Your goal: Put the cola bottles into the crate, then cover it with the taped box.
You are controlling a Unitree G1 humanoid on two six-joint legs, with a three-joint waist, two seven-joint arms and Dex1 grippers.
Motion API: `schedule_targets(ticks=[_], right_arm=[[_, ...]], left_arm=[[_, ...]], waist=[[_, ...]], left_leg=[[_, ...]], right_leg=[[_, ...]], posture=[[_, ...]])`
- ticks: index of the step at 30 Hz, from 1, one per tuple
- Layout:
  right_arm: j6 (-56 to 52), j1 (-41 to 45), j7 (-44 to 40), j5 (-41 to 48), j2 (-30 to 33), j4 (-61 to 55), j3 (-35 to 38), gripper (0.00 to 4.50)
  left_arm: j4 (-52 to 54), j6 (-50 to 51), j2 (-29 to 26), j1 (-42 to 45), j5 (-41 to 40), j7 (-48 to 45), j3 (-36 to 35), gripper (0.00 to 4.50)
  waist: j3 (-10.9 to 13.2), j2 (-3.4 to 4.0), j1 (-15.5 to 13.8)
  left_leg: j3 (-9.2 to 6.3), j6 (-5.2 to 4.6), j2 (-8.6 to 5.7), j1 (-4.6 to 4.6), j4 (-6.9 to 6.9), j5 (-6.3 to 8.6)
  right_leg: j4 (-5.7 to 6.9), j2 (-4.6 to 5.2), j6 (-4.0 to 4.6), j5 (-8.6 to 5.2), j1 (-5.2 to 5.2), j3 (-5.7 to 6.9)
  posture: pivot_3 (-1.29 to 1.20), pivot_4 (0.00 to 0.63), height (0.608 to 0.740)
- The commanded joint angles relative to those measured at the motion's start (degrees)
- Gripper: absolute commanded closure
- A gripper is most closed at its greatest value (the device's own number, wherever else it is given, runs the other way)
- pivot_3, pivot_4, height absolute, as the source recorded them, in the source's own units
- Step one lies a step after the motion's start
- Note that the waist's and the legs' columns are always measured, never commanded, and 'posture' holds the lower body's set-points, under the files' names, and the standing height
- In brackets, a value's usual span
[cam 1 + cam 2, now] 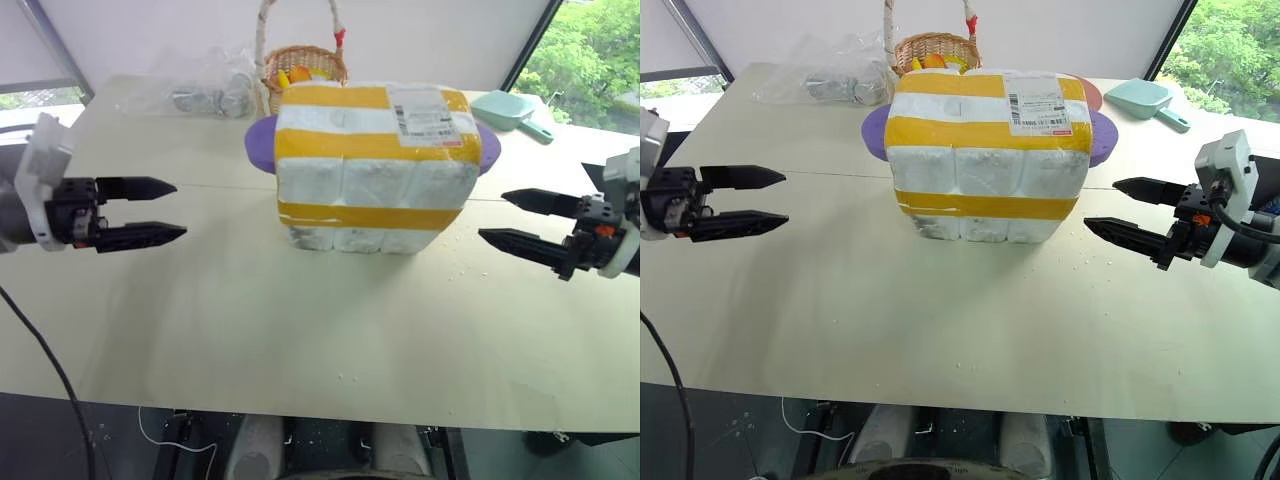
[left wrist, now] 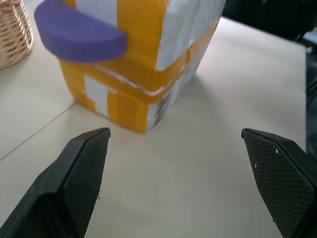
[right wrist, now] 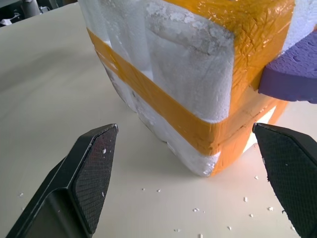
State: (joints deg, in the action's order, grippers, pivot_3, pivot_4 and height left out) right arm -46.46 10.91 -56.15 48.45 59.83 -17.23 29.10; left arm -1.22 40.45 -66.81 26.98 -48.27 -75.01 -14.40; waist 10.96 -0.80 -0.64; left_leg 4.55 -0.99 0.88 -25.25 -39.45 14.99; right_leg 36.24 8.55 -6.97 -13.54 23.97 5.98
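Pale table by a window with trees outside; landmark is the taped box.

Head views: box sits mid-table, covering the crate, of which a white lower layer with a yellow strip shows under the box. No bottles visible; presumably inside, cannot confirm. Purple handles jut from both ends of the box. Behind the box: wicker basket, plastic bag, teal scoop. Left gripper well to the left of the box, fingers spread, empty. Right gripper to the box's right, apart from it, fingers spread, empty.

Left wrist view: box end and handle ahead, both fingers wide apart, nothing between.

Right wrist view: box corner close ahead, crumbs on the table, fingers spread.

Risk: seam between box and crate looks slightly uneven; a sideways arm brush could shift the cover off.
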Motion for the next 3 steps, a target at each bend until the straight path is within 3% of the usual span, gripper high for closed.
schedule_targets(ticks=[1, 3], right_arm=[[1.41, -0.88, -1.66, -0.17, 0.72, -1.56, 0.94, 0.0], [2.0, -2.03, -1.88, -0.79, 0.29, -1.99, 0.82, 0.0]], left_arm=[[0.77, -2.37, 0.81, 1.21, 2.54, 0.37, -0.42, 0.06], [1.13, -5.17, 1.38, 0.81, 5.43, 0.08, 0.59, 0.06]], waist=[[0.0, 0.01, 0.12], [0.0, 0.01, 0.13]], left_leg=[[0.03, 0.01, 0.01, 0.0, 0.0, -0.01], [0.12, 0.02, 0.01, 0.02, 0.01, -0.01]], right_leg=[[0.0, -0.02, 0.0, 0.0, 0.01, 0.0], [0.0, -0.02, 0.0, 0.0, 0.01, 0.0]], posture=[[0.0, 0.15, 0.74], [0.0, 0.15, 0.74]])
